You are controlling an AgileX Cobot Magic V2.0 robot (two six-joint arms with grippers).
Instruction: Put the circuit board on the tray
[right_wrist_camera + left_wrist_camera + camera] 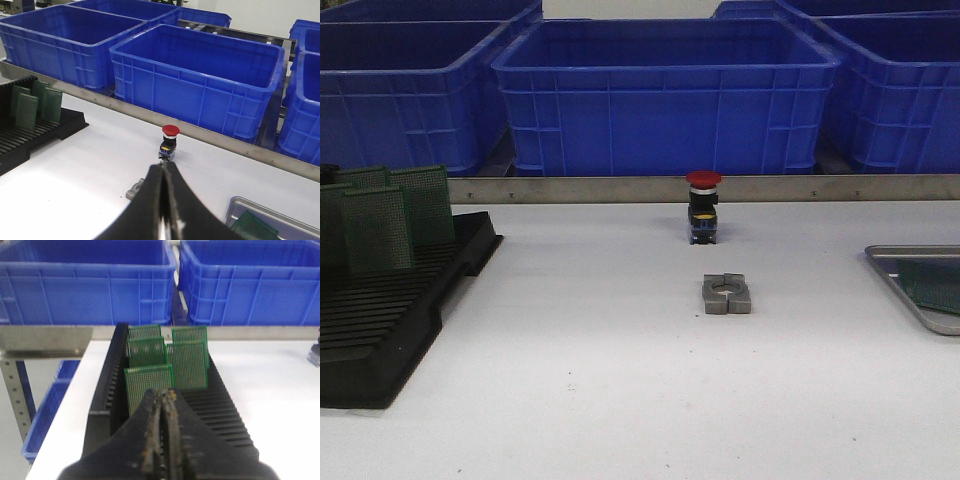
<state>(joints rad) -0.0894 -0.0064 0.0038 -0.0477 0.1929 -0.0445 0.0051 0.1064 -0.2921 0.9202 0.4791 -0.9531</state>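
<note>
Several green circuit boards stand upright in a black slotted rack at the table's left. A grey metal tray lies at the right edge, with one green circuit board flat in it. My left gripper is shut and empty, just short of the nearest standing board. My right gripper is shut and empty over the table's middle, left of the tray. Neither gripper shows in the front view.
A red-capped push button stands mid-table, with a grey metal clamp block in front of it. Big blue crates line the back behind a metal rail.
</note>
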